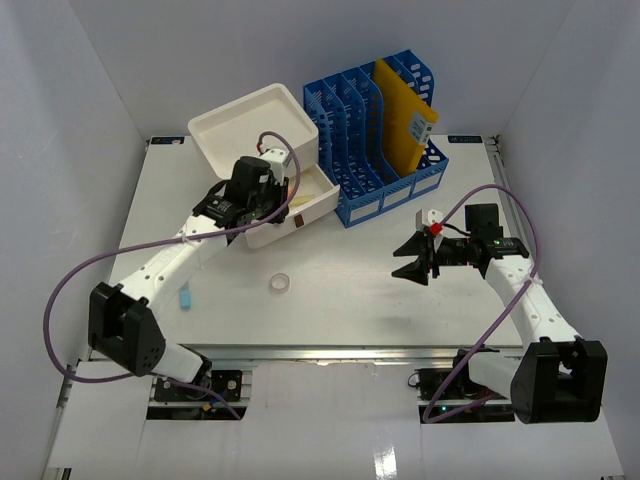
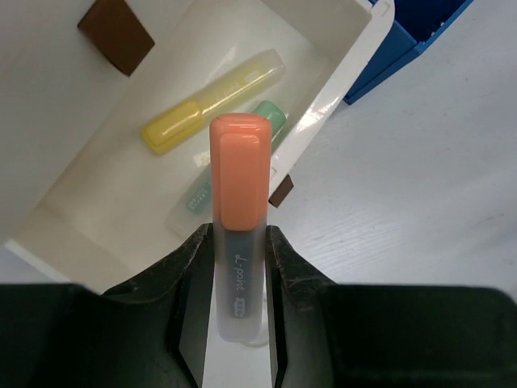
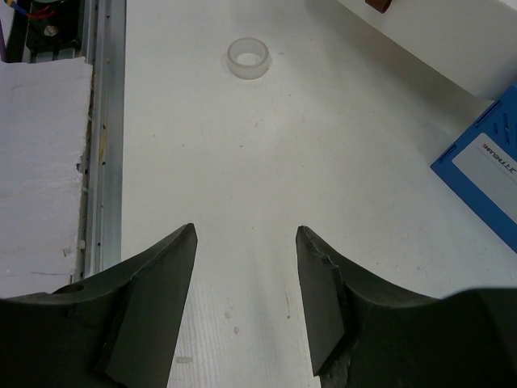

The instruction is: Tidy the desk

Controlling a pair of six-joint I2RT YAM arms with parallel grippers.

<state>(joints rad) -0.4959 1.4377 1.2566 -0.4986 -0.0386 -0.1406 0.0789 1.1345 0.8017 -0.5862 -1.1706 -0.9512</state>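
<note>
- Left claw point(image 2: 238, 242) pinches an orange highlighter point(image 2: 238, 174) by its clear barrel, cap pointing out past the fingertips, above the open drawer point(image 2: 343, 81).
- Yellow highlighter point(image 2: 212, 101) and green highlighter point(image 2: 273, 115) lie inside the drawer.
- Right claw point(image 3: 245, 242) hangs spread and empty over the worktop point(image 1: 340, 310).
- Worktop lies under both arms; the drawer and a blue rack point(image 1: 365, 195) stand at its far side, and a clear ring point(image 3: 248, 58) sits near its middle.

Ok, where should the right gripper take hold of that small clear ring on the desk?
Probably from straight above, the open right gripper straddling the ring across its outer wall: it lies flat, hole up, with bare desk around it.
</note>
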